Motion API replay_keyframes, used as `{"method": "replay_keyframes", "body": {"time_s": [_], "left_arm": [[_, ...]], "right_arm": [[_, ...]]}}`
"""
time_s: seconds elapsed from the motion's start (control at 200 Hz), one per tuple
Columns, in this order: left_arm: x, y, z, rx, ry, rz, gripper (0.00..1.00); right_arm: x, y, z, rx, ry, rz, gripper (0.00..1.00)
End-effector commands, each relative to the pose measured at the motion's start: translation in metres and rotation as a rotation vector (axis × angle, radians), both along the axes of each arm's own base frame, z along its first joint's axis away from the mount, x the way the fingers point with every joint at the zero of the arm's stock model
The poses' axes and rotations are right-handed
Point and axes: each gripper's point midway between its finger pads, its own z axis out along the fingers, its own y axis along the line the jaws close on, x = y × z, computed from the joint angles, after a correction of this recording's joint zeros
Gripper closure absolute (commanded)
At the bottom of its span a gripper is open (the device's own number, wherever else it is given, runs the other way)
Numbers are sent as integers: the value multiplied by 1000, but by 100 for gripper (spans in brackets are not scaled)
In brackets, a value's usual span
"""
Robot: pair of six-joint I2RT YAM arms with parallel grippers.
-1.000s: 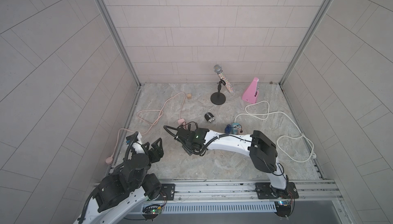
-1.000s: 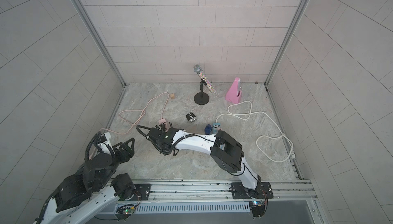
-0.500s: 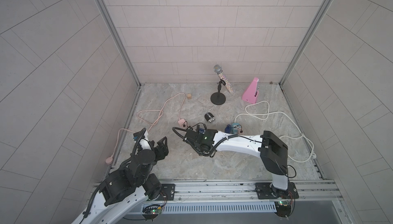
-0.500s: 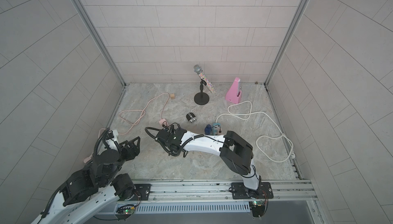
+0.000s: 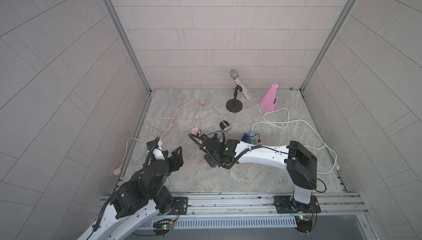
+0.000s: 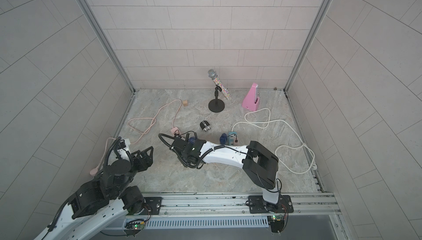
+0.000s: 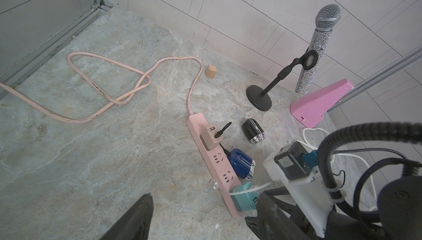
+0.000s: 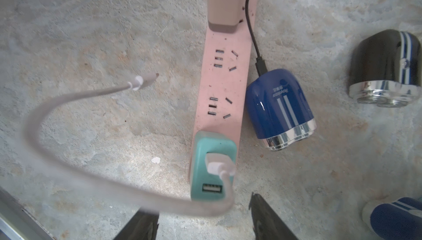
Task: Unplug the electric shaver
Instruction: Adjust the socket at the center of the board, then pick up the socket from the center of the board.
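Two grippers hang over the marbled table (image 5: 251, 181), both with fingers spread and nothing between them. Farthest left, the left gripper (image 7: 205, 204) hovers above bare table, pointed toward the near end of the pink power strip (image 7: 217, 159) but apart from it. Behind it, the strip's pink cord (image 5: 169, 124) loops across the left side of the table, and a small wooden cube (image 5: 203, 103) sits near the cord's far bend.

A beige charger (image 8: 226, 1) is plugged into the strip's far end and a teal charger (image 8: 212, 168) into its near end. A white cable (image 8: 68, 104) leaves the teal charger, curls round, and its other plug is free.

The blue shaver (image 8: 278, 108) lies on its side just beside the strip, on the strip's right in both top views. A black cable (image 8: 252, 33) runs from the beige charger into the shaver's rear, so it is still plugged in. The right gripper (image 8: 202, 213) hangs by the teal charger, with the white cable's loop crossing just in front of its fingers.

Further right, a black shaver (image 5: 225, 126) lies on its own. A microphone (image 5: 237, 83) leans in its stand near the back wall. A second blue shaver (image 5: 245, 136) rests against a teal block (image 5: 253, 136). A pink metronome (image 5: 270, 97) stands at the back, and a white cord (image 5: 296, 122) snakes along the right side.
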Motion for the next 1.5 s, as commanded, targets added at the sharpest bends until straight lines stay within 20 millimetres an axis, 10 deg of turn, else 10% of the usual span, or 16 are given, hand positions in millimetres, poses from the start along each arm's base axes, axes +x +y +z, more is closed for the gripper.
{"method": "replay_keyframes", "body": {"time_s": [0.0, 0.7, 1.021, 1.496], "left_arm": [[3, 0, -1, 8, -6, 9, 24], [0, 4, -5, 4, -2, 21, 20], [-1, 1, -14, -12, 21, 13, 20], [1, -12, -28, -46, 48, -21, 17]], "right_arm": [[3, 3, 0, 15, -2, -16, 36], [22, 8, -13, 55, 71, -54, 49], [22, 5, -14, 53, 92, -56, 75], [19, -3, -15, 147, 203, -60, 86]]}}
